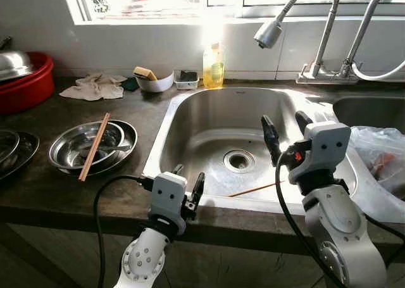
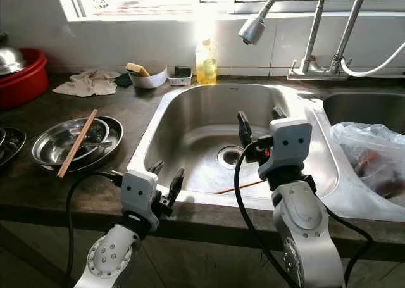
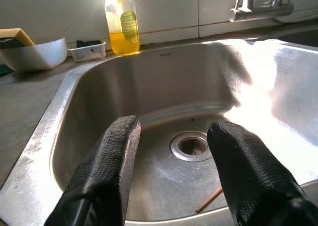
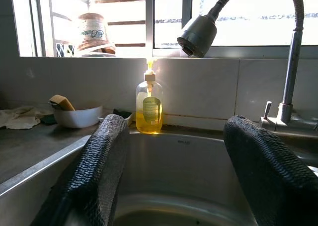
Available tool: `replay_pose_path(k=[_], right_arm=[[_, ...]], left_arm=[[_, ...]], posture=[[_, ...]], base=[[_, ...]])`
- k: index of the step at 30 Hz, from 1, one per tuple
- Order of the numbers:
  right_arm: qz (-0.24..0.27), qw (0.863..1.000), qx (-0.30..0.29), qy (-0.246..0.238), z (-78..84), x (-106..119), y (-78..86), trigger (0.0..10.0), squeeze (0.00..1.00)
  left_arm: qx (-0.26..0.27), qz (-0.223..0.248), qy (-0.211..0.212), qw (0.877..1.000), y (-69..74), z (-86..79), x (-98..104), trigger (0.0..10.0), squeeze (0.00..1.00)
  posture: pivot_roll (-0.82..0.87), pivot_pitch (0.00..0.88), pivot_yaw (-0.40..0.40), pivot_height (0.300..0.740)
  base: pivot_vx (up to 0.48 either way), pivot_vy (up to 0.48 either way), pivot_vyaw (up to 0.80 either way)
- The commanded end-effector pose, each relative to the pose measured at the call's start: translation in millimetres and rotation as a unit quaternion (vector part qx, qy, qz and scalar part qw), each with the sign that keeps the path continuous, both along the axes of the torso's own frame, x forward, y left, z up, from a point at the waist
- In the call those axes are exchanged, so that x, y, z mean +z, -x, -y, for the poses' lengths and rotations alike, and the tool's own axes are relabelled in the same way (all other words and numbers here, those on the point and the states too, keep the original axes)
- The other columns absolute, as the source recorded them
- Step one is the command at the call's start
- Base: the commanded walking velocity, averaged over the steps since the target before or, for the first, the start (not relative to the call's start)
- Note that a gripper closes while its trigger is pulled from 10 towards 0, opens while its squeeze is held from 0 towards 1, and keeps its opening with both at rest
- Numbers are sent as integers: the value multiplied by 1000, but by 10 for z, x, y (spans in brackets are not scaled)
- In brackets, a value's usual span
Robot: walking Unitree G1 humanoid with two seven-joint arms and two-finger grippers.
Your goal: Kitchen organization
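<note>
Two grippers are yours to watch, and both stand spread with nothing between their fingers. Starting at your far left, one red plastic basin [image 1: 25,85] sits on the dark counter [image 1: 63,193] with a steel lid inside it. Next come two nested round steel bowls [image 1: 95,145], with one pair of wooden chopsticks [image 1: 94,146] laid across their rim and a metal spoon inside. Behind them lies one crumpled beige cloth [image 1: 95,87], then one white bowl [image 1: 155,82] holding a sponge, one small rectangular soap dish [image 1: 186,79], and one bottle of yellow dish liquid [image 1: 213,66] against the wall. Your left gripper [image 1: 188,188] is at the near rim of the stainless steel sink [image 1: 190,120], fingers parted. One single wooden chopstick [image 1: 253,188] lies on the sink floor near the front wall, just ahead of the round drain [image 1: 239,161]. Your right gripper [image 1: 286,126] hangs over the basin, fingers wide apart. Two curved grey faucets [image 1: 316,28] rise behind, and one clear plastic bag [image 1: 380,152] sits in the second basin at far right.
</note>
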State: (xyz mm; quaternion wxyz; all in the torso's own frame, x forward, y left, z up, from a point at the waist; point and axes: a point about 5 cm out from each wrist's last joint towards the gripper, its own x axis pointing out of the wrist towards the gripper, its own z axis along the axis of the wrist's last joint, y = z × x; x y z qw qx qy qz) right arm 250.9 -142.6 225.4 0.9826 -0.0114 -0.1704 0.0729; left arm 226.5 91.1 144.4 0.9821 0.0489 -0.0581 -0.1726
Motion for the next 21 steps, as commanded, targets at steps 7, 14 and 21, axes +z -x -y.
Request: replay_pose_path(k=[7,14,21], right_arm=[[-4,1000,0,-4,-31,1,0,10000,0],[-5,1000,0,-6,-41,0,-7,10000,0],[-3,1000,6,-8,-73,18,-25,10000,0]], left_arm=[[-8,2,-7,1000,4,11,-5,10000,0],[-8,2,-5,1000,4,20,4,10000,0],[-5,2,-4,1000,4,15,3,10000,0]], posture=[[38,18,19,740],[41,24,15,740],[45,29,10,740]], base=[[-145,0,0],[-284,0,0],[-303,0,0]])
